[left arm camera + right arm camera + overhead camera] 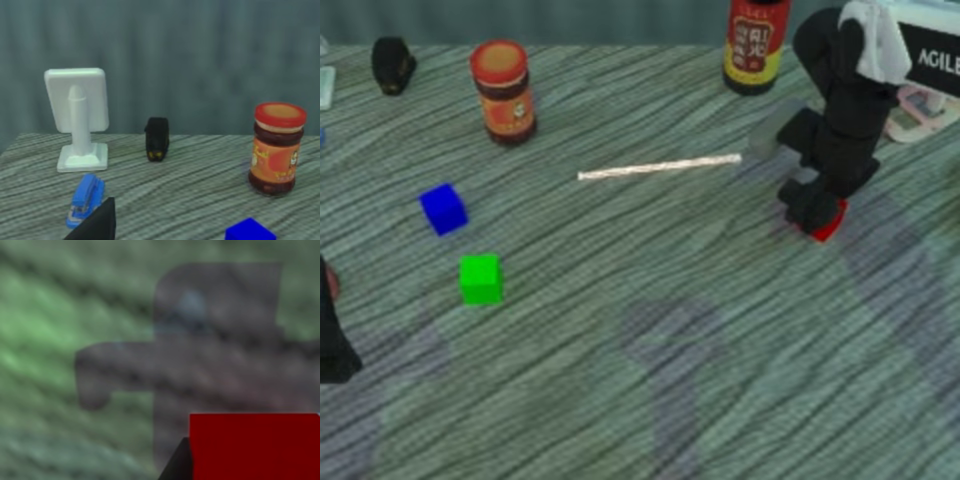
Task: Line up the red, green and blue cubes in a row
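The red cube [831, 223] lies at the right of the table, with my right gripper [814, 212] lowered over it and shut on it. In the right wrist view one dark fingertip [178, 464] presses flat against the side of the red cube [255, 445]; the other finger is out of view. The blue cube [443, 209] sits at the left, and the green cube [480, 279] lies just in front of it. My left gripper [332, 350] is parked at the left edge and open. One of its fingers [97, 222] shows beside the blue stapler.
A red-lidded jar [503, 90] stands at the back left, a red-labelled bottle [755, 40] at the back right. A thin white rod [660, 166] lies mid-table. A black object [392, 64], a white stand [77, 115] and a blue stapler [85, 200] are at the far left.
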Action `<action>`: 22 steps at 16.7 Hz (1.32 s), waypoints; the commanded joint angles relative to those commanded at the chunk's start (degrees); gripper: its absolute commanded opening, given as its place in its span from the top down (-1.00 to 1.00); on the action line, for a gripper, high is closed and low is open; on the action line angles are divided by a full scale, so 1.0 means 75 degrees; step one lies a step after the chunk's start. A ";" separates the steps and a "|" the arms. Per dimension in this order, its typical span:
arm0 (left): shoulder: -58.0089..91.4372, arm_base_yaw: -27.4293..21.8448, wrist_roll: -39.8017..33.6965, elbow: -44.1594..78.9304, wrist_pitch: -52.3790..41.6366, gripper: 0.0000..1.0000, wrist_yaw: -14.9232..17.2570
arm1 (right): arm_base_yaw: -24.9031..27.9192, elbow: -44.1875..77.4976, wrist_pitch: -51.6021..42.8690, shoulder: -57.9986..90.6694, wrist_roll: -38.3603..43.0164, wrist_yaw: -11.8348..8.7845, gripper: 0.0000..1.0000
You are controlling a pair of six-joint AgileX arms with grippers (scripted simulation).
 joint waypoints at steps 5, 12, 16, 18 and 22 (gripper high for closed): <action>0.0000 0.0000 0.0000 0.0000 0.0000 -1.00 0.0000 | 0.0020 0.0139 -0.0271 -0.0309 0.0083 -0.0111 1.00; 0.0000 0.0000 0.0000 0.0000 0.0000 -1.00 0.0000 | 0.0066 0.1490 -0.1965 -0.0628 0.0089 -0.0113 1.00; 0.0000 0.0000 0.0000 0.0000 0.0000 -1.00 0.0000 | 0.0026 0.1501 -0.1972 -0.0617 0.0102 -0.0115 1.00; 0.0000 0.0000 0.0000 0.0000 0.0000 -1.00 0.0000 | 0.0138 0.1505 -0.1980 -0.0622 0.0091 -0.0115 1.00; 0.0000 0.0000 0.0000 0.0000 0.0000 -1.00 0.0000 | 0.1263 0.1499 -0.2046 -0.0690 0.0064 -0.0117 1.00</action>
